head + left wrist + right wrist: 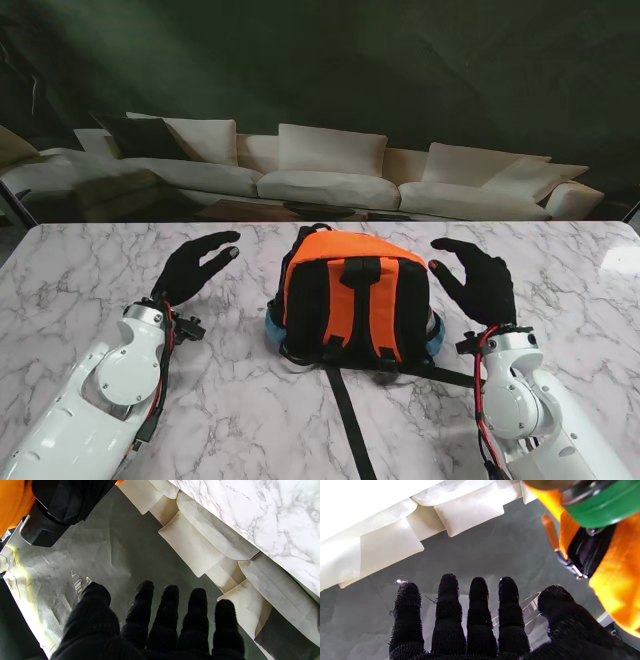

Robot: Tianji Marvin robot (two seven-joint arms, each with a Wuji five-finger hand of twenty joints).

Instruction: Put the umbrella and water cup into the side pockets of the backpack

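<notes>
Stand view first: the orange-and-black backpack (352, 300) lies in the middle of the marble table (560, 270), straps up, one long black strap (348, 420) trailing toward me. At its left side pocket a dark, folded umbrella (62, 502) shows in the left wrist view, its blunt black end sticking out past the orange cloth. At the right side, the right wrist view catches the green lid of the water cup (600, 507) against the orange fabric, so both things sit at the pack's sides. The left hand (195, 265), in a black glove, hangs just left of the pack with its fingers (170, 610) spread and nothing in them. The right hand (478, 280) stands just right of the pack, palm turned toward it, fingers (477, 610) likewise apart and empty. Neither hand touches the bag. Behind the table a pale sofa (320, 175) fills the backdrop.
</notes>
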